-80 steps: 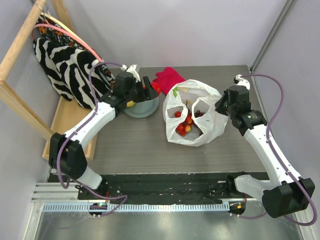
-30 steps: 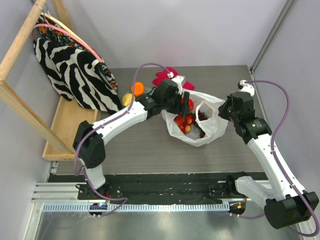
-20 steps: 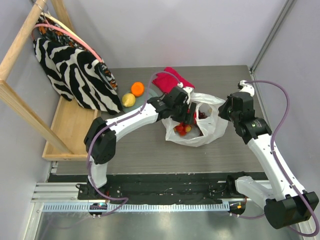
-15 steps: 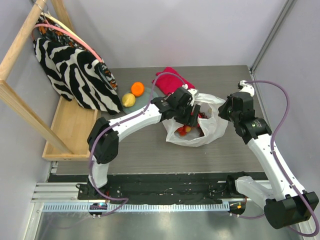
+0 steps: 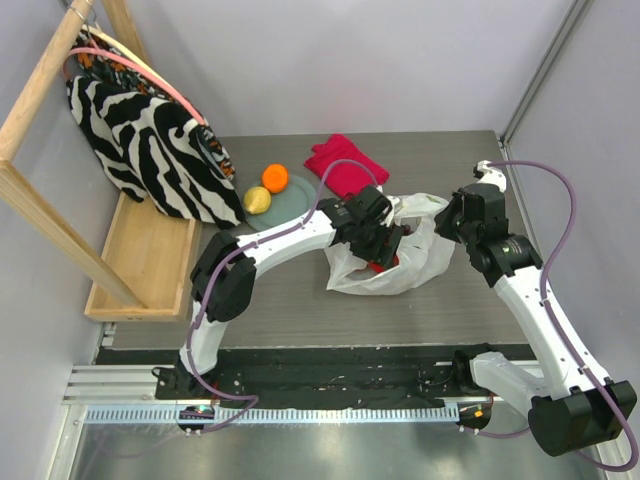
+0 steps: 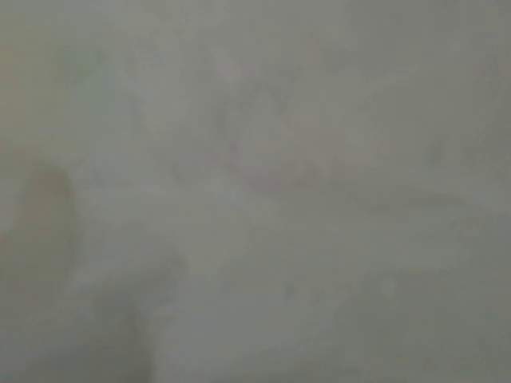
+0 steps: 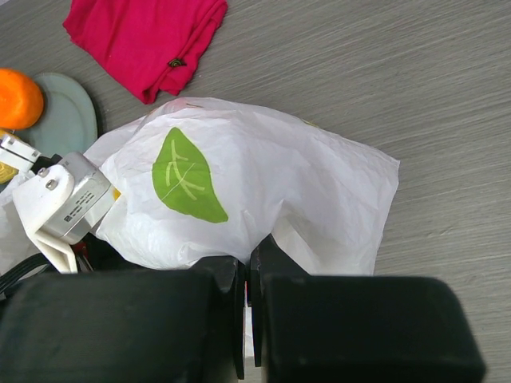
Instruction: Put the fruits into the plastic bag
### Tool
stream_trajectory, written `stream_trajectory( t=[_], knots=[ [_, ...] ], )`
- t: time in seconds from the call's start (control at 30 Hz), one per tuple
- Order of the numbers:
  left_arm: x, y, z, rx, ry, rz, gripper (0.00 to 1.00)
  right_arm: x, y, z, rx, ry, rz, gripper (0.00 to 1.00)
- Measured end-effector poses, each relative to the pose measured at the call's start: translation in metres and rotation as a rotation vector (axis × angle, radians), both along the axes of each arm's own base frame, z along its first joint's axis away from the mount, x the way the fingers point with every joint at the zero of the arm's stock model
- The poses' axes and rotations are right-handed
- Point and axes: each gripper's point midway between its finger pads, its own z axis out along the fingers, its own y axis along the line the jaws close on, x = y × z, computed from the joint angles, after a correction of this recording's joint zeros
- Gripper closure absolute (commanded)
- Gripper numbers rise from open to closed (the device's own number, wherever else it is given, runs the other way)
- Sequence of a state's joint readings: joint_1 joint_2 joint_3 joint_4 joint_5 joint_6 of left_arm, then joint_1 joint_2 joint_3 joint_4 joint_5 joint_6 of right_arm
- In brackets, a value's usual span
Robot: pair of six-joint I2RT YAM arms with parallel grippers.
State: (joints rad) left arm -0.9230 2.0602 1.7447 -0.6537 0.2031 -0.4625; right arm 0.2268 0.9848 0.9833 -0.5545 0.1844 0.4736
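The white plastic bag (image 5: 405, 262) with a green leaf print lies at mid-table, red fruits (image 5: 385, 263) showing in its mouth. My left gripper (image 5: 385, 243) is down inside the bag's mouth; its wrist view shows only a blur of pale plastic, so its jaws are hidden. My right gripper (image 5: 449, 214) is shut on the bag's right edge; in the right wrist view the jaws (image 7: 247, 267) pinch the film of the bag (image 7: 279, 175). An orange (image 5: 275, 177) and a yellow fruit (image 5: 257, 200) sit on the grey-green plate (image 5: 293, 196).
A crimson cloth (image 5: 346, 163) lies behind the bag. The zebra-striped clothing hangs on a wooden rack (image 5: 140, 255) at the left. The orange (image 7: 16, 97), plate (image 7: 70, 112) and cloth (image 7: 144, 36) also show in the right wrist view.
My left arm swung from the plate to the bag carrying a red fruit and dipped into the bag's mouth. The bag has slumped and closed around it. The right arm held still.
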Motion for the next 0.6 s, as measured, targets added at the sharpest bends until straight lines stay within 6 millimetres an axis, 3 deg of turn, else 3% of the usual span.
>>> stream_trajectory(
  t=[0.3,0.6],
  knots=[
    [0.001,-0.006,0.009,-0.050,-0.023,-0.013,0.13,0.000,0.000,0.000,0.000,0.000,-0.001,0.99],
    [0.000,-0.003,0.052,-0.138,-0.115,-0.040,0.15,0.000,0.000,0.000,0.000,-0.001,-0.001,0.99]
  ],
)
